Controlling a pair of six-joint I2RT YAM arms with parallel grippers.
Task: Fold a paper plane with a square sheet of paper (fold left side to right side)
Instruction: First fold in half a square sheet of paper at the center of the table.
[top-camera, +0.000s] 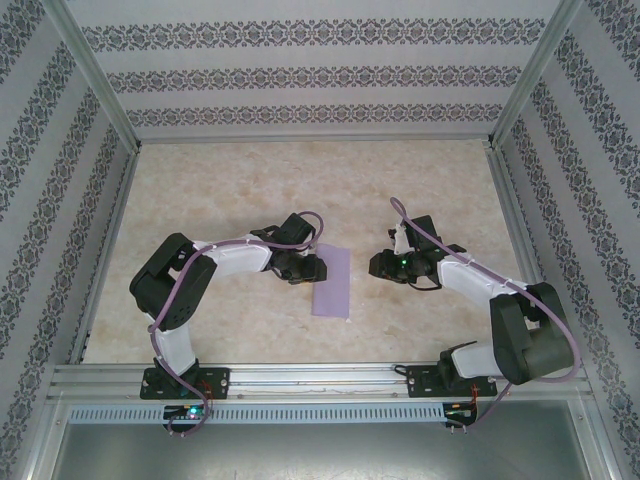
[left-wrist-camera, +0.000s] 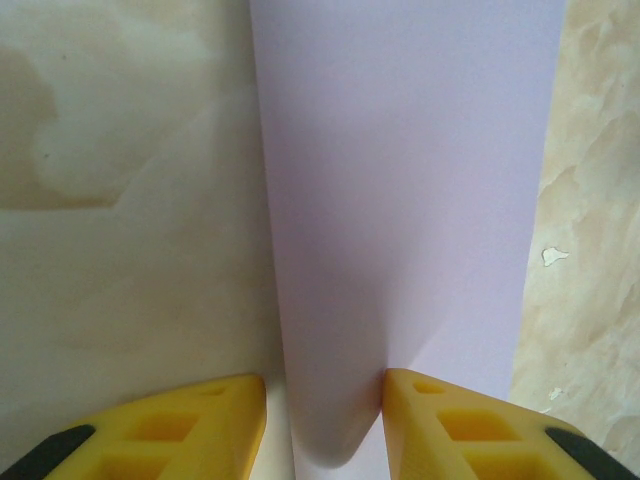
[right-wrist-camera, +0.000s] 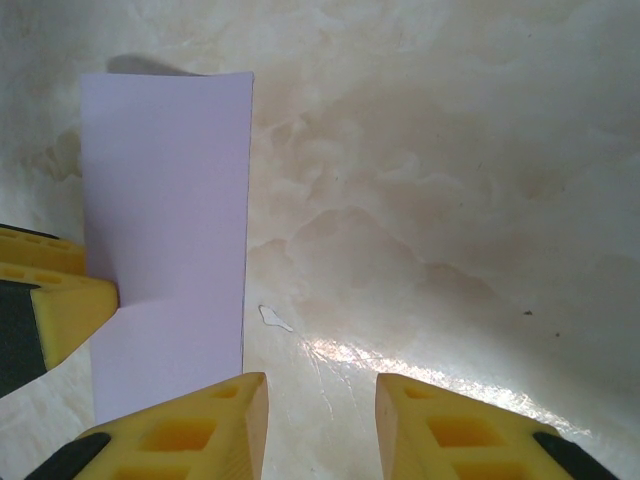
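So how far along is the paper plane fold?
Done: the square sheet of paper lies folded in half, a narrow strip. In hand: left gripper straddles its rounded fold, not yet creased flat; right gripper hovers open over the table. Left: creasing, then every nose and wing fold.

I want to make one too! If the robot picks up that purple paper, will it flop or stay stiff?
Probably floppy: the paper looks thin, and its fold bulges round, uncreased. Likely light too, so a nudge could slide it across the smooth table.
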